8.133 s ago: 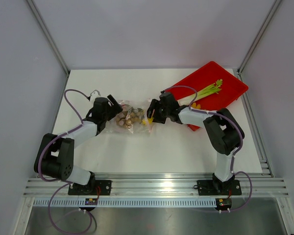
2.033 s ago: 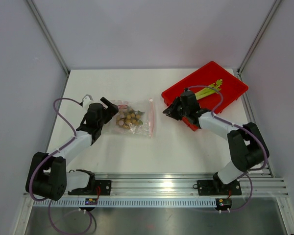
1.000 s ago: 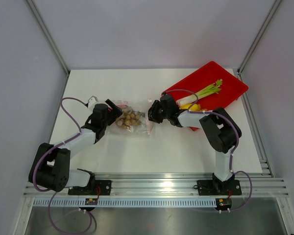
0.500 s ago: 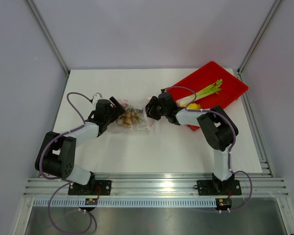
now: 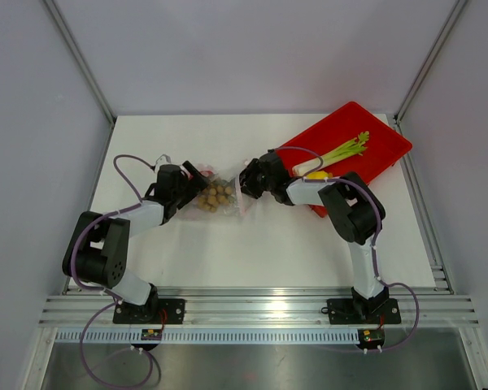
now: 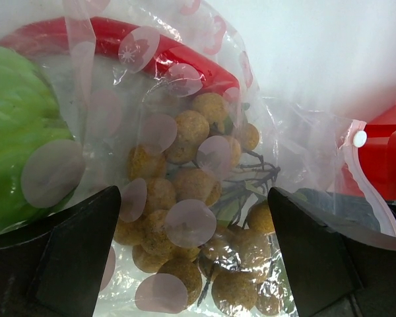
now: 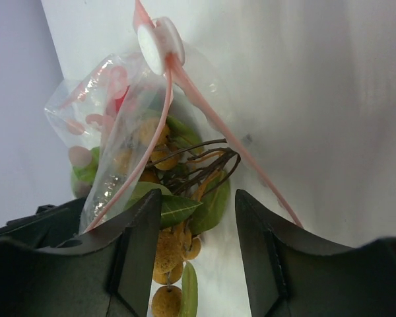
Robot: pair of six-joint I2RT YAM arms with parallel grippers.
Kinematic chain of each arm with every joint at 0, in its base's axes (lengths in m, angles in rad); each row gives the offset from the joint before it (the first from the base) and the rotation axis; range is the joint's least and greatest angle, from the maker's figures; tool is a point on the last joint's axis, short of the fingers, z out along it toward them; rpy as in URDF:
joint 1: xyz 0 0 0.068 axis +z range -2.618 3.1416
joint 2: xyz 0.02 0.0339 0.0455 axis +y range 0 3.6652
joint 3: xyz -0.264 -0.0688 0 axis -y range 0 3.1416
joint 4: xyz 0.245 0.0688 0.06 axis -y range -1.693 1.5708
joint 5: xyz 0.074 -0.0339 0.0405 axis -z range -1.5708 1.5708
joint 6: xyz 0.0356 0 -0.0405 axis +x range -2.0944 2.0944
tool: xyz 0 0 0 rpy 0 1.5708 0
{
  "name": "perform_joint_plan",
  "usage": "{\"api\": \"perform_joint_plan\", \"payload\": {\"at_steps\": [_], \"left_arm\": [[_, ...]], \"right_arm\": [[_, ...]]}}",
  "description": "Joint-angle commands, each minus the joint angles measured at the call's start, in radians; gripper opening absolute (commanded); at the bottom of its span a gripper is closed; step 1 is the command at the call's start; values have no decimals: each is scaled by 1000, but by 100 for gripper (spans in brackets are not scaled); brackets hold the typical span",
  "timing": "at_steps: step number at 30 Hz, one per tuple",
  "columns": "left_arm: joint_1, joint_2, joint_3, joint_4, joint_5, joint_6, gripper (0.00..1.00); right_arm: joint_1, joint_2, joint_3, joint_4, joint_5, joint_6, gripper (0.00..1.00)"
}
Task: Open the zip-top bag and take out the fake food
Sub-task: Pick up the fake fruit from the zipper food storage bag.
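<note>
Pink zip strip point(image 7: 199, 100) gapes between the right gripper's point(image 7: 195, 201) parted, empty jaws, left gripper point(image 6: 193, 201) spread wide around the zip-top bag point(image 5: 220, 197); unpinned, it could drag along when tugged!

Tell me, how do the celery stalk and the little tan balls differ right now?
The celery stalk is long and green; the tan balls are small, round and clustered. The celery stalk lies loose in the red tray; the tan balls sit inside the zip-top bag. Both look like toy food.
</note>
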Motion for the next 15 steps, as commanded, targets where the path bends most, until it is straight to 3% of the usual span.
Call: {"api": "perform_joint_plan", "payload": {"at_steps": [1, 11, 15], "left_arm": [[3, 10, 14, 31, 40, -6, 97], [3, -2, 12, 30, 38, 2, 96], [3, -11, 11, 22, 28, 5, 96]], "right_arm": [[-7, 33, 28, 5, 17, 101, 55], [-21, 83, 43, 45, -70, 196, 55], [-24, 68, 80, -97, -62, 164, 56]]}}
